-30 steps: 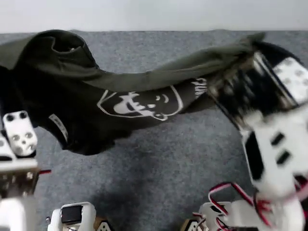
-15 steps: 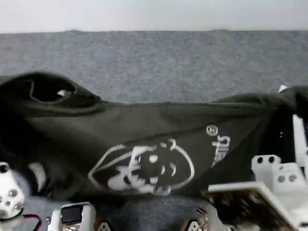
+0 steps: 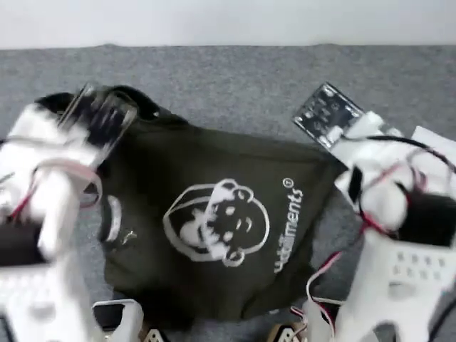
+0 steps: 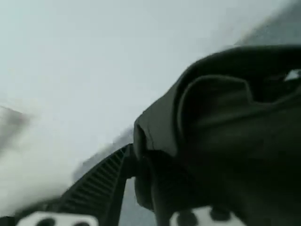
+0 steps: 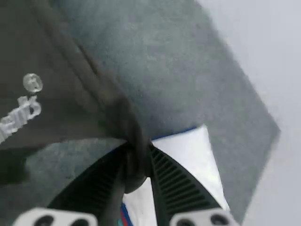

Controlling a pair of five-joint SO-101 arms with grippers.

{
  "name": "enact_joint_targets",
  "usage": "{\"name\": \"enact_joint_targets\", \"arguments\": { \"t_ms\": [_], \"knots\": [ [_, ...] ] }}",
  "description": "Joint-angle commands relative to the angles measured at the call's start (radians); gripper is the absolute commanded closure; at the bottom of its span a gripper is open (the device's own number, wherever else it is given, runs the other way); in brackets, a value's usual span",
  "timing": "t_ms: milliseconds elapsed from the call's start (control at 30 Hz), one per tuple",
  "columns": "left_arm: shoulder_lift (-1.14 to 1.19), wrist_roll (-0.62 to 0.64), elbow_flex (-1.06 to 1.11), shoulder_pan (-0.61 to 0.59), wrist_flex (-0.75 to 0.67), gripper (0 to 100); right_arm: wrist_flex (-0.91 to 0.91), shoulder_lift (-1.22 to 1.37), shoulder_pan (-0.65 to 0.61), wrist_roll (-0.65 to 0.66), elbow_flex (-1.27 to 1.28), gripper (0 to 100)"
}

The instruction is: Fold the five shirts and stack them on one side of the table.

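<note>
A dark olive shirt (image 3: 214, 214) with a white monkey-face print is spread across the middle of the grey table, print up. My left gripper (image 4: 137, 162) is shut on a bunched fold near the shirt's collar (image 4: 211, 94); that arm (image 3: 78, 135) stands at the shirt's far left corner. My right gripper (image 5: 136, 157) is shut on the shirt's edge (image 5: 94, 80), and its arm (image 3: 356, 149) is at the shirt's far right corner. The cloth sags between the two grippers.
Grey carpet-like table top (image 3: 235, 78) runs back to a white wall. A white sheet-like thing with a blue edge (image 5: 188, 150) lies under the right gripper and at the table's right side (image 3: 434, 139). Both arm bases stand at the near edge.
The shirt was stretched wide near the front edge; both arms have come down lower over the table and closer together. The shirt now sits narrower, in the middle, print fully showing.
</note>
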Motion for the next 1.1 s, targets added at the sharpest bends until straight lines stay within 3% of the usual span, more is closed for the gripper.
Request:
{"name": "enact_joint_targets", "arguments": {
  "t_ms": [0,100,267,533,833,933,1067],
  "knots": [
    [0.112,-0.017,0.096,-0.002,-0.230,99,-0.185,0.056,-0.019,0.008,0.100,98.8],
    [0.224,-0.017,0.143,-0.002,-0.446,99,-0.358,0.119,-0.021,0.009,0.163,98.8],
    [0.422,-0.017,0.107,0.002,-0.680,99,-0.628,0.263,-0.019,0.009,0.181,98.8],
    [0.740,-0.017,-0.127,-0.003,-0.875,99,-1.046,0.483,-0.047,0.011,0.180,98.8],
    [1.040,-0.017,-0.539,-0.021,-0.829,99,-1.391,0.700,-0.094,0.118,0.180,98.8],
    [1.066,-0.049,-0.610,-0.021,-0.667,99,-1.379,0.713,-0.117,0.124,0.180,98.8],
    [1.042,-0.150,-0.615,-0.023,-0.430,99,-1.202,0.708,-0.162,0.124,0.178,98.8]
  ]
}}
